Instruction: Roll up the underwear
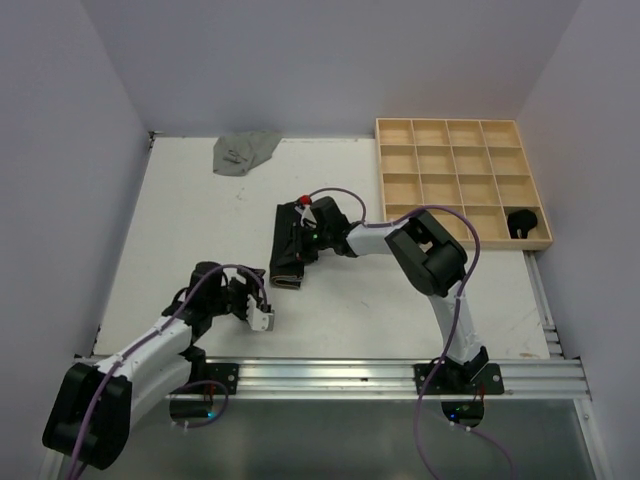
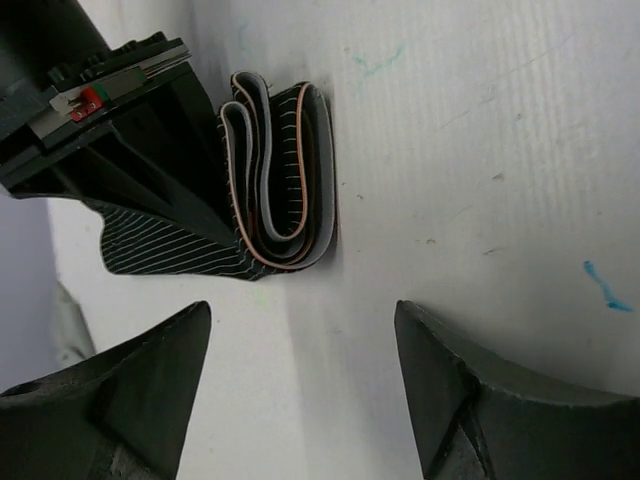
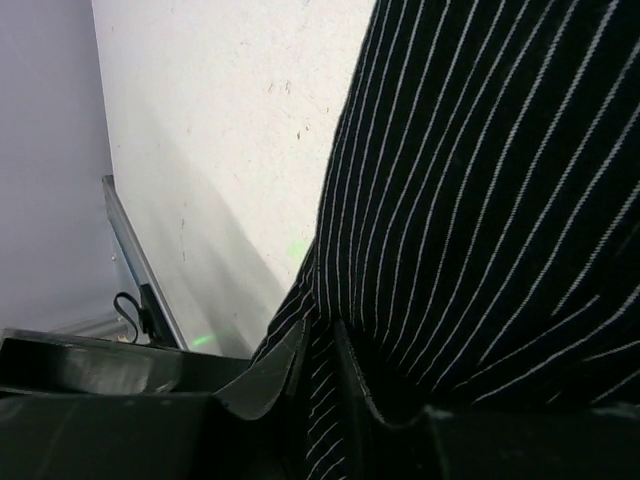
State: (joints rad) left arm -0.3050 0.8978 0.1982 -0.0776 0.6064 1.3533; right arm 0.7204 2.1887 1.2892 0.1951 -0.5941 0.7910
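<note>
We see the right end effector (image 3: 320, 372) pinched on the striped briefs (image 1: 288, 258), which lie in the middle of the bench (image 1: 360, 310). Our left end effector (image 2: 302, 325) hangs open near their folded end, not touching. Grey briefs (image 1: 245, 152) lie at the far edge, and a black pair (image 1: 522, 222) sits in the tray (image 1: 450, 121), near right corner cell

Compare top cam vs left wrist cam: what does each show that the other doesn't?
Only top: the grey underwear at the far edge, and the wooden tray with a black rolled cloth in its near right corner cell.
Only left wrist: the striped underwear end-on, showing folded layers with a pale waistband, and a blue mark on the table.
Both: the striped underwear with the right gripper on it, and the left gripper open, off the cloth.
</note>
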